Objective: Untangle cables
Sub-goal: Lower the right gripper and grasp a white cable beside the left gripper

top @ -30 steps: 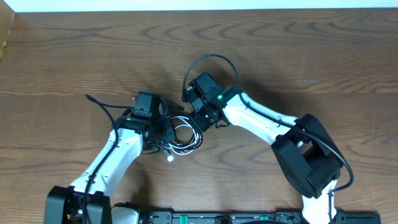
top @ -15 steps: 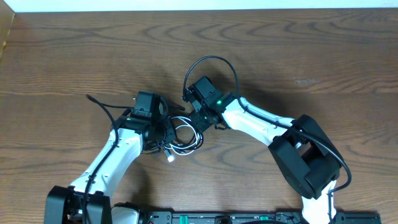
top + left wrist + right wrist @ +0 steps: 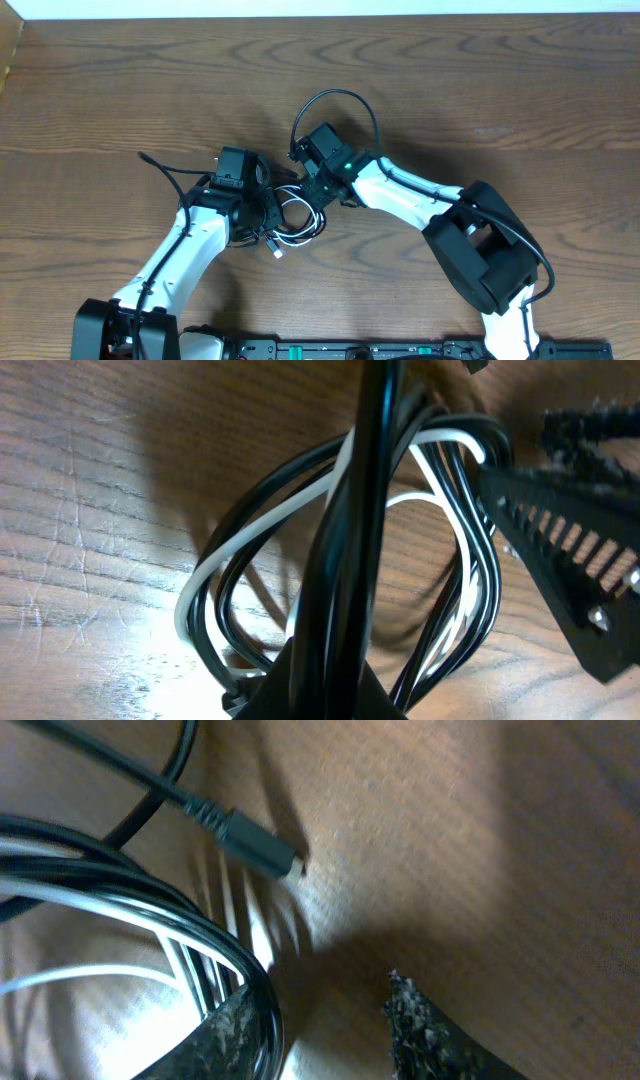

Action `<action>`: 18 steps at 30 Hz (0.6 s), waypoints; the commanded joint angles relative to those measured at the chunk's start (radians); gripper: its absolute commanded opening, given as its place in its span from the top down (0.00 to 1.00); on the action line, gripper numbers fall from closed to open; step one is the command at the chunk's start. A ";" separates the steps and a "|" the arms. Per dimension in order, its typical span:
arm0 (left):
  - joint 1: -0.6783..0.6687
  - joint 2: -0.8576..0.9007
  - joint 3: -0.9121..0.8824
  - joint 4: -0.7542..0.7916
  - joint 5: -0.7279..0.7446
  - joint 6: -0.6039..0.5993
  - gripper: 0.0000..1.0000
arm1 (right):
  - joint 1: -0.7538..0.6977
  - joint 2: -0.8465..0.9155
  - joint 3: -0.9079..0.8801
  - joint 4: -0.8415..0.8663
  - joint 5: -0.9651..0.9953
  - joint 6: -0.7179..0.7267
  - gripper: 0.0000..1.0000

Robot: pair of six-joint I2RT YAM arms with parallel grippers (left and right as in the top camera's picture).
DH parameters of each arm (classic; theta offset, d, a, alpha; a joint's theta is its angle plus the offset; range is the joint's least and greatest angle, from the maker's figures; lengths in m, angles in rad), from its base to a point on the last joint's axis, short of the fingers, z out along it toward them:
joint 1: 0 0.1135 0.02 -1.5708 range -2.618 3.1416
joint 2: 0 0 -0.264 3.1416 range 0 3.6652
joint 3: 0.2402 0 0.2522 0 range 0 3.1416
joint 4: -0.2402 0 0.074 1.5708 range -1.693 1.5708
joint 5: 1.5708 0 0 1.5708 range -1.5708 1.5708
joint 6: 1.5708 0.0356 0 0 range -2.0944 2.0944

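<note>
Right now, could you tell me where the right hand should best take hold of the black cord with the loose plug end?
Grip the ribbed collar just behind the plug, coming down from above with the right hand spanning it. It lies flat on the table, apart from the coiled cables, and is thicker than its cord.

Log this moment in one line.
left gripper: shut on black cord | right gripper: open, beside cables | status: tangled
</note>
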 commanded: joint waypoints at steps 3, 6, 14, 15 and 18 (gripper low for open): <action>0.000 0.008 -0.002 -0.012 -0.013 0.018 0.92 | 0.023 0.091 -0.023 -0.021 0.214 0.050 0.65; 0.000 0.008 -0.002 -0.072 -0.126 0.015 0.92 | 0.017 0.089 -0.016 -0.040 0.306 0.127 0.65; 0.000 0.008 -0.002 -0.125 -0.210 0.006 0.92 | -0.019 0.089 0.028 -0.121 0.352 0.183 0.64; 0.000 0.008 -0.002 -0.124 -0.210 0.006 0.92 | -0.024 0.089 0.047 -0.156 0.381 0.182 0.64; 0.000 0.008 -0.002 -0.123 -0.211 0.006 0.92 | -0.034 0.089 0.095 -0.269 0.520 0.182 0.63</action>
